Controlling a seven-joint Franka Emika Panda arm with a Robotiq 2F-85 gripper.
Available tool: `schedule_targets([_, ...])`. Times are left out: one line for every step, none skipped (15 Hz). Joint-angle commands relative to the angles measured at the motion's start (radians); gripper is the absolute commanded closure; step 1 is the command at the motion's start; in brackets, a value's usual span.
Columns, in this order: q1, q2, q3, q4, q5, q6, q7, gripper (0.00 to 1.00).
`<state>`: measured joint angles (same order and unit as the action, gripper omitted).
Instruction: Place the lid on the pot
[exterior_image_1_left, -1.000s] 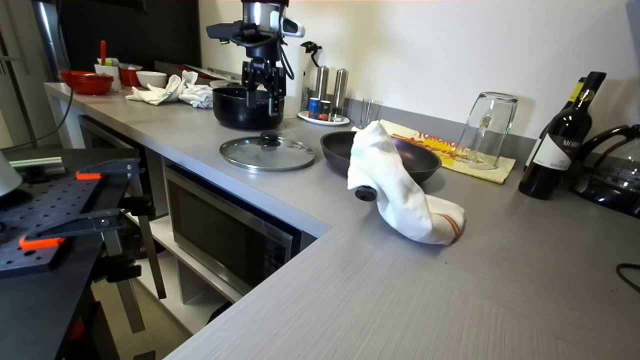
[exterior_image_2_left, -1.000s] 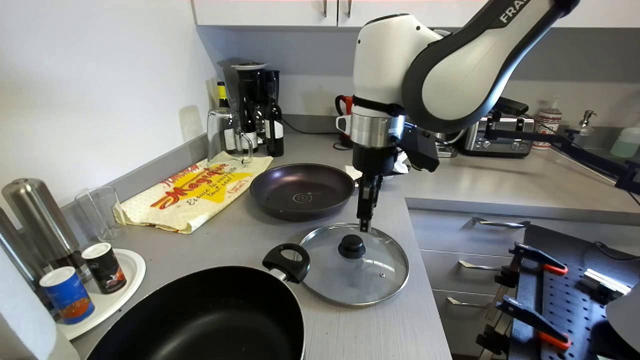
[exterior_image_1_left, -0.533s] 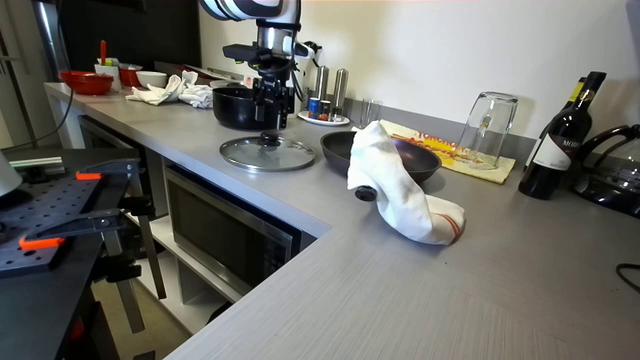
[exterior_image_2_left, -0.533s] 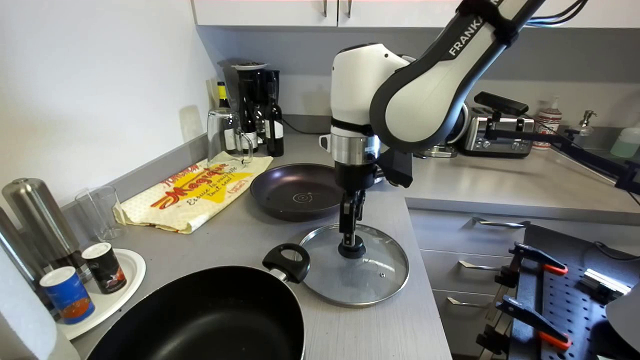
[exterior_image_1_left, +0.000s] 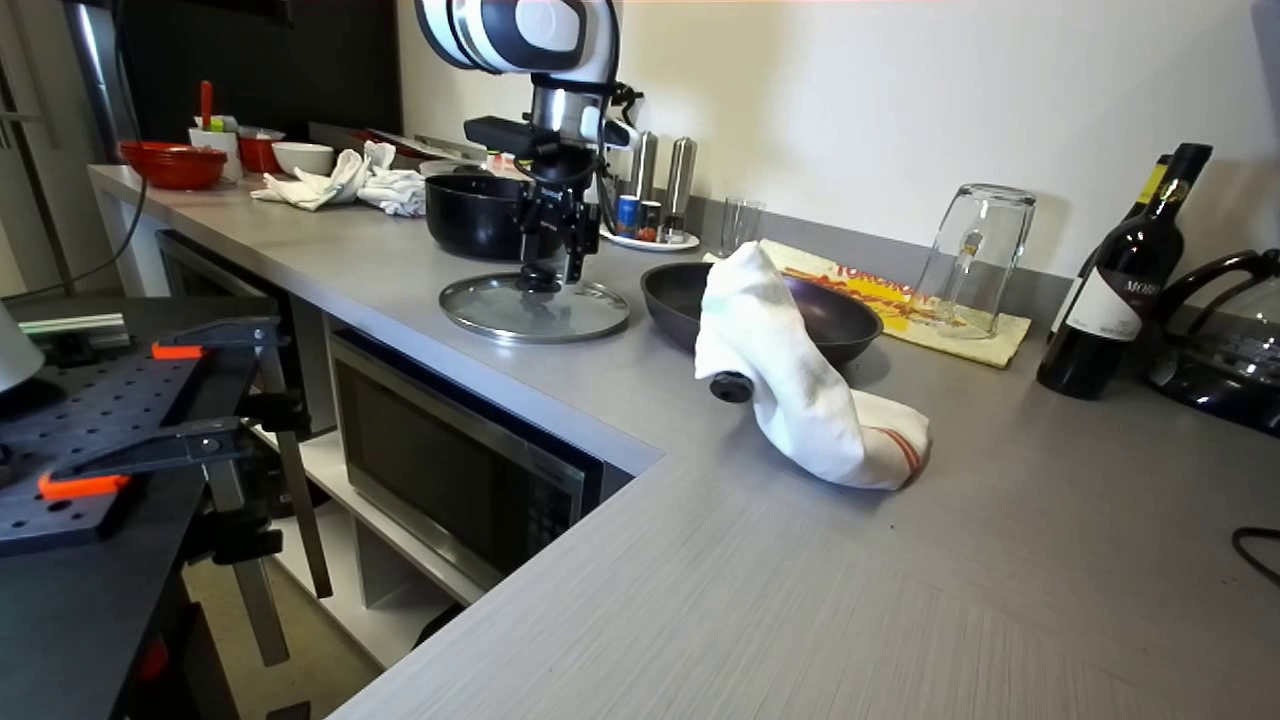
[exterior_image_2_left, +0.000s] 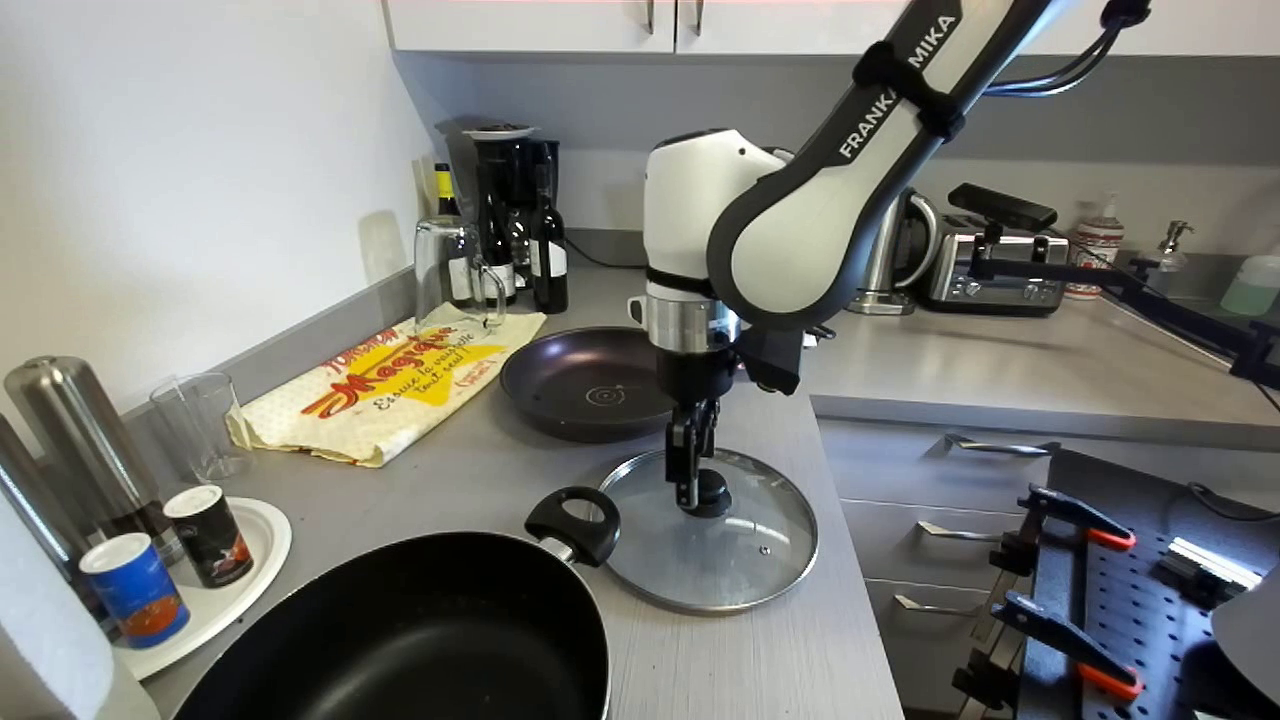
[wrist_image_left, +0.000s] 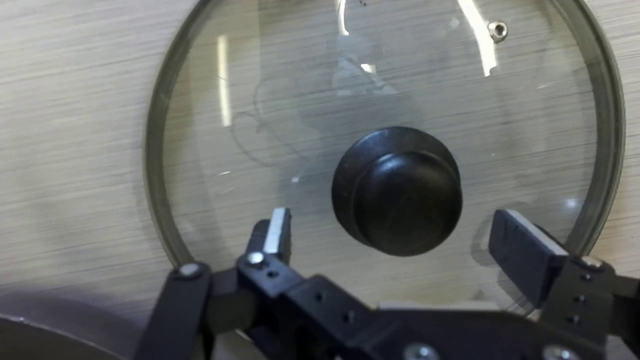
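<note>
Hovering gripper (wrist_image_left: 400, 237): fingers (wrist_image_left: 520, 255) spread wide, knob (wrist_image_left: 407, 200) nearly between, presumably to be pinched
Lid (exterior_image_2_left: 745, 570): laid flat on counter (exterior_image_2_left: 700, 665), knob up (easy grasp, likely)
Pot (exterior_image_2_left: 430, 630): set uncovered beside lid, apparently for short transfer

The grey counter (exterior_image_1_left: 760, 600) carries the glass lid (exterior_image_2_left: 715, 555), lying flat. Near this lid stand the black pot (exterior_image_1_left: 472, 217) and the dark pan (exterior_image_2_left: 590, 385); farther from it lie a yellow printed cloth (exterior_image_2_left: 385, 385) and a white plate (exterior_image_2_left: 270, 545).

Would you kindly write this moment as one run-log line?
gripper: open, near knob, not gripping | lid: flat on counter | pot: uncovered | next: likely knob grasp
</note>
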<state>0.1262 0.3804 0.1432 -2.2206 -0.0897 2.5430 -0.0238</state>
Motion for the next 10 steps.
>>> schedule_targets([-0.011, 0.02, 0.001, 0.021, 0.026, -0.005, -0.038, 0.0])
schedule_targets([-0.013, 0.019, 0.001, 0.016, 0.027, -0.004, -0.039, 0.0])
schedule_targets([-0.015, 0.02, 0.001, 0.014, 0.029, -0.003, -0.04, 0.0])
schedule_targets([-0.017, 0.019, 0.001, 0.01, 0.03, -0.001, -0.041, 0.0])
schedule_targets([-0.019, 0.018, 0.002, 0.008, 0.032, -0.002, -0.042, 0.0])
schedule_targets([-0.02, 0.017, 0.003, 0.006, 0.035, 0.0, -0.044, 0.0])
schedule_targets([-0.021, 0.016, 0.003, 0.005, 0.036, 0.001, -0.044, 0.0])
schedule_targets([-0.021, 0.017, 0.004, 0.005, 0.038, 0.001, -0.046, 0.01])
schedule_targets([-0.022, 0.017, 0.006, 0.004, 0.04, 0.002, -0.049, 0.26])
schedule_targets([-0.021, 0.018, 0.006, 0.004, 0.042, 0.002, -0.049, 0.26])
